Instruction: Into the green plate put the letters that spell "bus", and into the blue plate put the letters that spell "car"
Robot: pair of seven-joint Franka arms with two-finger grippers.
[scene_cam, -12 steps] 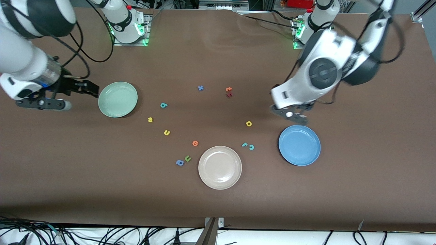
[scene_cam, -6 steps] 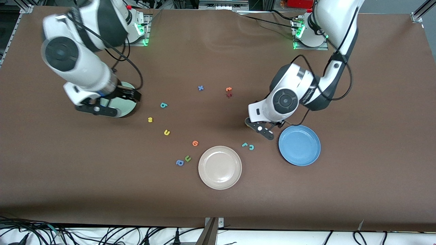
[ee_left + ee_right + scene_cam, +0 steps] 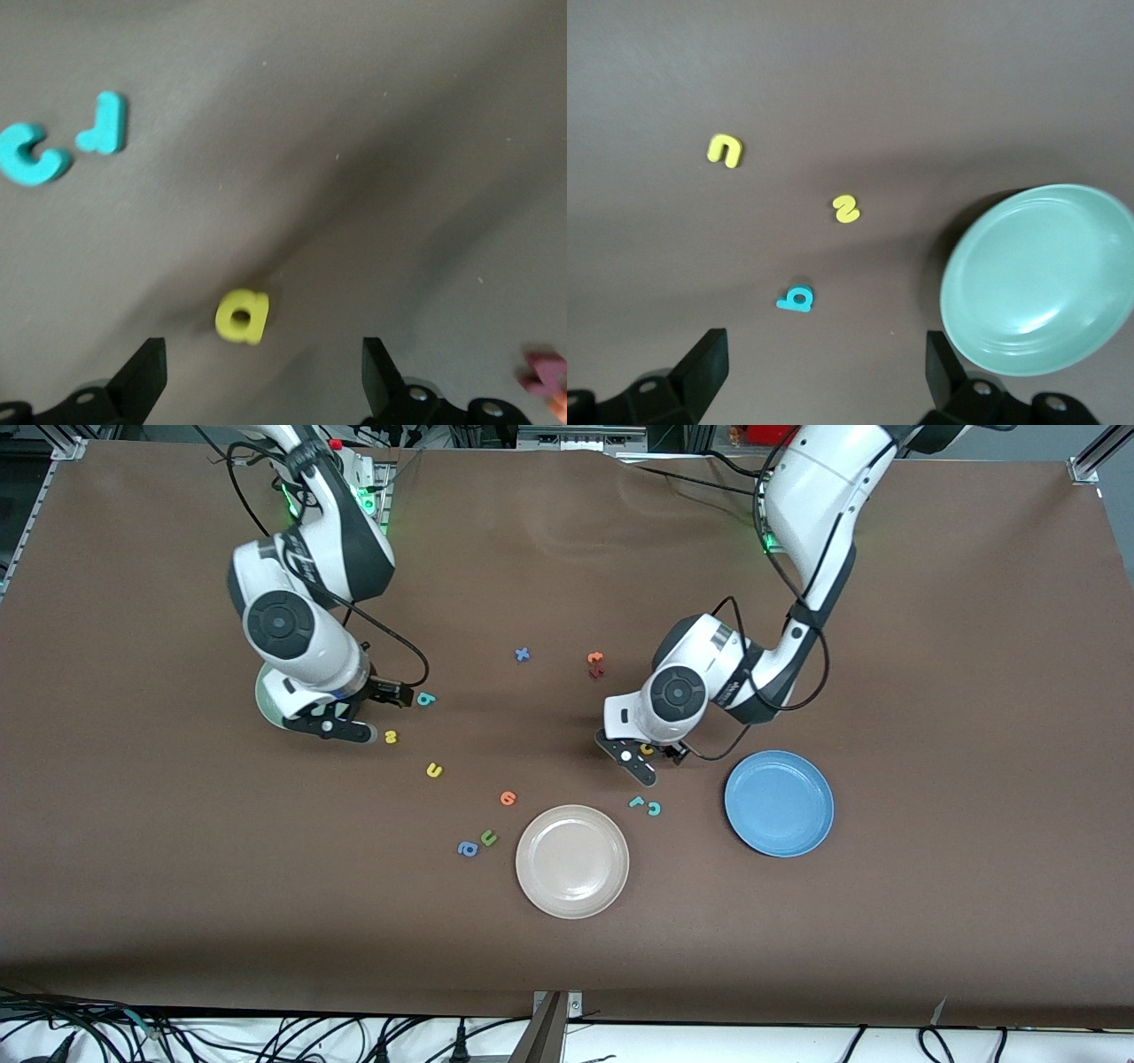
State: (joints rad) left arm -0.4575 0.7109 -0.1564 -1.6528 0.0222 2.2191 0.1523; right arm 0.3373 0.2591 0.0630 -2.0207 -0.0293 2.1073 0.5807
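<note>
While the wide-open right claw (image 3: 376,707) hides most of the round mint-green plate (image 3: 264,700), the wide-open left claw (image 3: 649,758) half-covers the yellow foam a (image 3: 241,317).

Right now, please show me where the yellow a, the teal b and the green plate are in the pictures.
yellow a (image 3: 241,317): left wrist view, middle of the letter.
teal b (image 3: 796,299): right wrist view, round part of the letter.
green plate (image 3: 1041,277): right wrist view, bare inner floor of the plate.
</note>
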